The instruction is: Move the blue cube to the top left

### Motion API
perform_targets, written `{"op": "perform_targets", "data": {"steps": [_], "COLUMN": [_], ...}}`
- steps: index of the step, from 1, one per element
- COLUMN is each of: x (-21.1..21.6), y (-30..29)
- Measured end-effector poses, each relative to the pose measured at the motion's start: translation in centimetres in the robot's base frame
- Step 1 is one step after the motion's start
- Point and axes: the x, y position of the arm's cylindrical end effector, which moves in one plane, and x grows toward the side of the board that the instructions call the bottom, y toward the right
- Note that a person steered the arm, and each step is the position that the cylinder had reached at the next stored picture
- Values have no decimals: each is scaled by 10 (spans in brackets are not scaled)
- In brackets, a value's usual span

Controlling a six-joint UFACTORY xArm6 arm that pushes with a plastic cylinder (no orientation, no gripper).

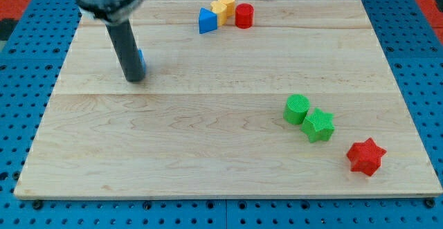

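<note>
The blue cube (141, 62) is mostly hidden behind my rod; only a thin blue sliver shows on the rod's right side, in the board's upper left part. My tip (135, 79) rests on the board directly in front of the cube, touching or almost touching it. The rod rises to the view's top left, where the arm's grey body shows at the top edge.
A blue triangular block (206, 21), a yellow block (223, 5) and a red cylinder (243, 15) cluster at the top middle. A green cylinder (297, 109), a green star (318, 124) and a red star (365, 157) lie at the lower right. The wooden board (208, 153) sits on a blue pegboard.
</note>
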Motion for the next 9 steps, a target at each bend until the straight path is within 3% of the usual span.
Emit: {"op": "perform_targets", "data": {"steps": [1, 2, 3, 4, 5, 7, 8, 9], "x": [-52, -50, -91, -93, -36, -113, -131, -85], "y": [-19, 17, 12, 27, 41, -14, -7, 47]}}
